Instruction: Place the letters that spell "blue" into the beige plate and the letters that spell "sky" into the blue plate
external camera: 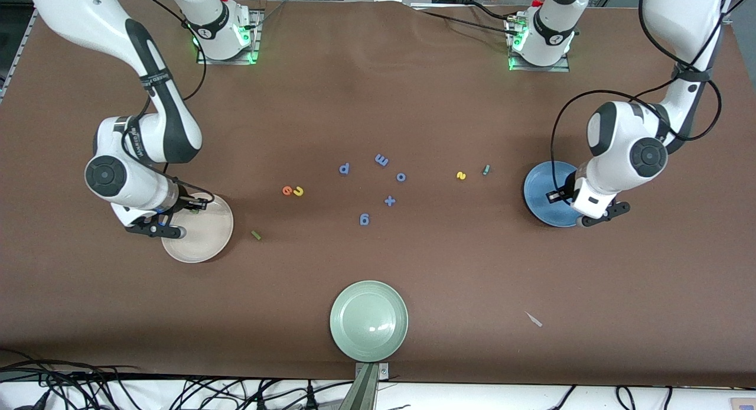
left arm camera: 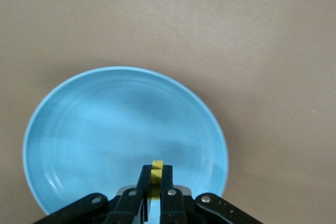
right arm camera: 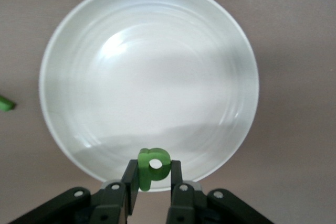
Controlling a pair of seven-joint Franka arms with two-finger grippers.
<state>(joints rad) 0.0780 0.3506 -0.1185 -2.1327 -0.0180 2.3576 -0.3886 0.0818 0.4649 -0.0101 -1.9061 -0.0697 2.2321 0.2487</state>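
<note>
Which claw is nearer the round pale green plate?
Neither clearly. The right claw hangs over the cream plate, the left claw over the blue plate; the green plate sits between.

A robotics lab, plainly: two white arms bolted on metal base plates [external camera: 227, 58] with green status lights at the head of a brown-covered table [external camera: 378, 103]; loose black cables [external camera: 118, 389] tangled along its near edge; a camera post [external camera: 366, 386] clamped there.
</note>
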